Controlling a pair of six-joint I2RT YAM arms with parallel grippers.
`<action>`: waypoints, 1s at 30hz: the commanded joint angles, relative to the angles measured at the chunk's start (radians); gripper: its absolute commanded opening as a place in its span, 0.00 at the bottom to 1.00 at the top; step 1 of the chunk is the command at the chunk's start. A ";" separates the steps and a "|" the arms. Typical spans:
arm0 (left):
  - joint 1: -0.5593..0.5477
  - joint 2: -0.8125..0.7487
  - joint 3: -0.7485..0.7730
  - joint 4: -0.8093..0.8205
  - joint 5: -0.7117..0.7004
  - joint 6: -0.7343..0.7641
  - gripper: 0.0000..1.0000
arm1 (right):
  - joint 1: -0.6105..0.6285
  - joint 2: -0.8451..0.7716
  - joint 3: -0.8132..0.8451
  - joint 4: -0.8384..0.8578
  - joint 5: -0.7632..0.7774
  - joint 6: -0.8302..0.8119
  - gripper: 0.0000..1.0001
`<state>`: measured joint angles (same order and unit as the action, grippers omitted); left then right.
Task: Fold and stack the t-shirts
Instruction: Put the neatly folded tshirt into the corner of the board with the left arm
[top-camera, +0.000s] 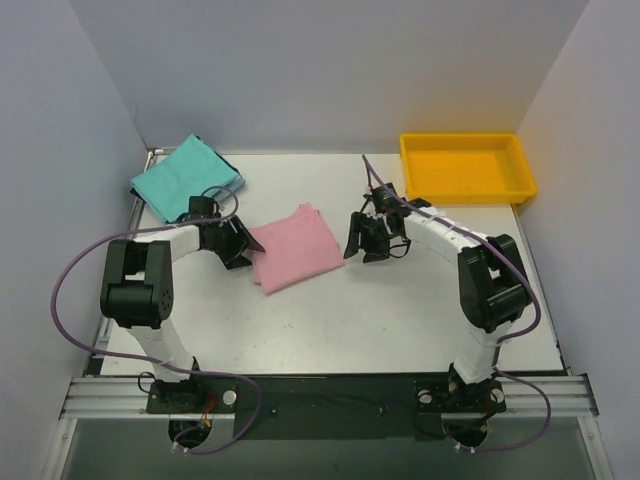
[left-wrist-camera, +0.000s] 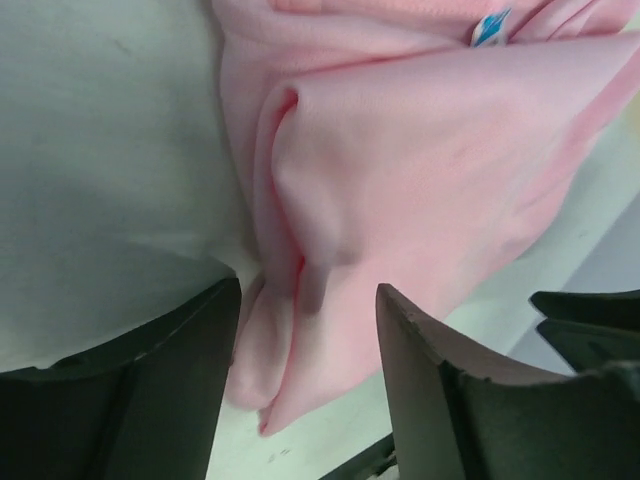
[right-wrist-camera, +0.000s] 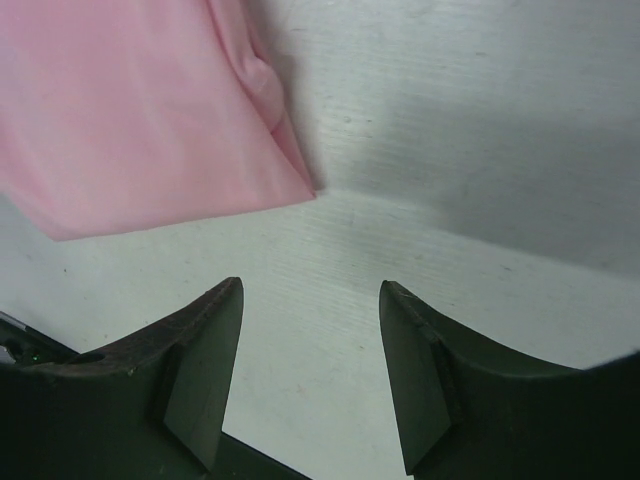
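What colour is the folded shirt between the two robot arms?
The t-shirt is light pink; the top view shows it best.

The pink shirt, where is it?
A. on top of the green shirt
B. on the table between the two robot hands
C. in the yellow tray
B: the pink shirt lies folded on the table, with the left gripper at one side and the right gripper at the other.

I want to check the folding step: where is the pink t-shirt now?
In the top view the pink t-shirt lies folded near the middle of the table, between the left gripper and the right gripper, nearer the left one.
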<state>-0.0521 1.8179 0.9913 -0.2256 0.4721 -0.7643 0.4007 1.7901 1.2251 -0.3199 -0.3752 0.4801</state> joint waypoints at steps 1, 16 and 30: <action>0.004 -0.017 0.058 -0.398 -0.216 0.241 0.70 | 0.059 0.057 0.062 0.015 -0.031 0.051 0.52; -0.064 0.018 0.470 -0.345 0.056 0.973 0.71 | 0.066 0.273 0.155 0.056 -0.045 0.192 0.19; -0.100 0.353 0.802 -0.482 0.123 1.131 0.90 | 0.015 0.456 0.525 -0.113 -0.071 0.037 0.20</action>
<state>-0.1352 2.1807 1.7302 -0.7166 0.5190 0.3264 0.4137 2.2425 1.6764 -0.3248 -0.4377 0.5842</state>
